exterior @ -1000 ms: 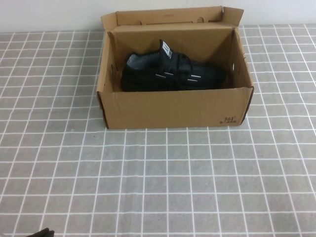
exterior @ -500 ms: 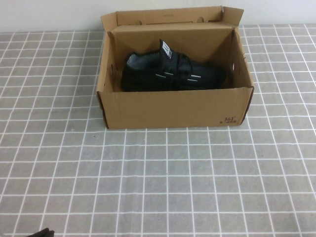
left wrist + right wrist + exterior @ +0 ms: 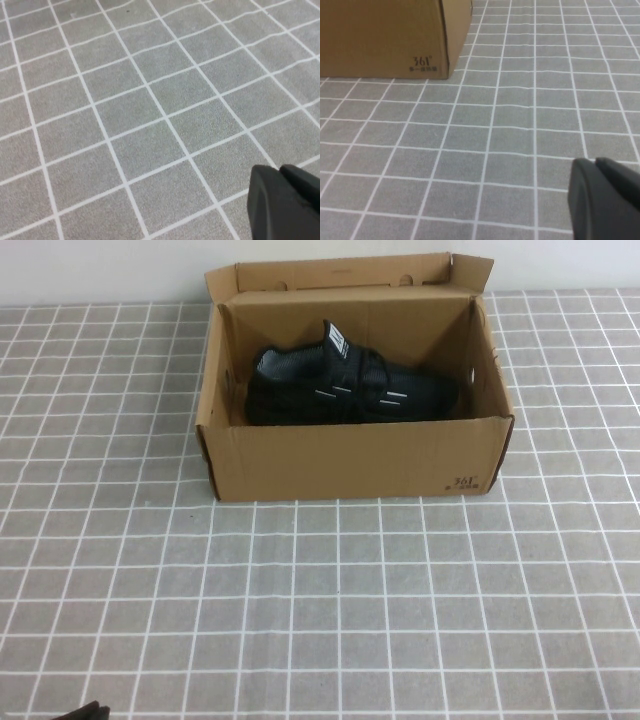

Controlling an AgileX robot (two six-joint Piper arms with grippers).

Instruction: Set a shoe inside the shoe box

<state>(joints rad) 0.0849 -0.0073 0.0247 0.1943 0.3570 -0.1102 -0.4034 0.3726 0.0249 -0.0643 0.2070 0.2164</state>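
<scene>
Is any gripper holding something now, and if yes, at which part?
Nothing is held. The left gripper and the right gripper are both shut on nothing, above the tiled table. The shoe lies inside the shoe box, untouched.

I compared the high view across the last second and found no change to report. The shoe [image 3: 345, 388] lay in the shoe box [image 3: 350, 460] exactly as it had, the box had not shifted from its place toward the far edge of the table [image 3: 300, 590], and the dark piece of the left arm at the near edge, by the left corner, had not moved. Nothing new came into view and nothing left it.
</scene>
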